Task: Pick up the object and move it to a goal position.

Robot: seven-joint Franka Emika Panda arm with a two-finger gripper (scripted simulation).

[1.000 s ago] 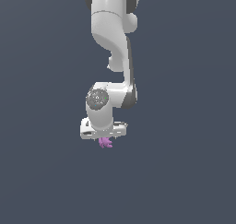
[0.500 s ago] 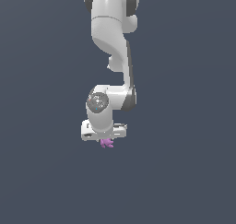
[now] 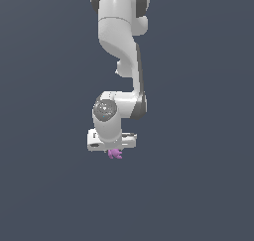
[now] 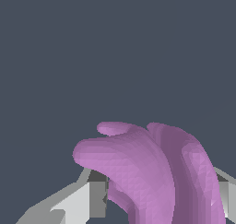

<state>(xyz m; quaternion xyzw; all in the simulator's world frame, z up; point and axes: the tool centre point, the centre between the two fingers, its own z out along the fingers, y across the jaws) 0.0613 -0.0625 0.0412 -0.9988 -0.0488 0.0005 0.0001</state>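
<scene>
From the exterior view I see 1 white arm (image 3: 119, 51) reaching down against a flat dark grey-blue backdrop, its gripper (image 3: 115, 150) pointing downward. The purple-pink object (image 3: 115, 154) sticks out just beneath the hand, small against it. In the wrist view the object (image 4: 152, 172) fills the foreground, its curved prongs bunched together, with a grey fingertip (image 4: 87, 197) pressed close on each side. I read the fingers as closed onto it, gripping the object between them.
</scene>
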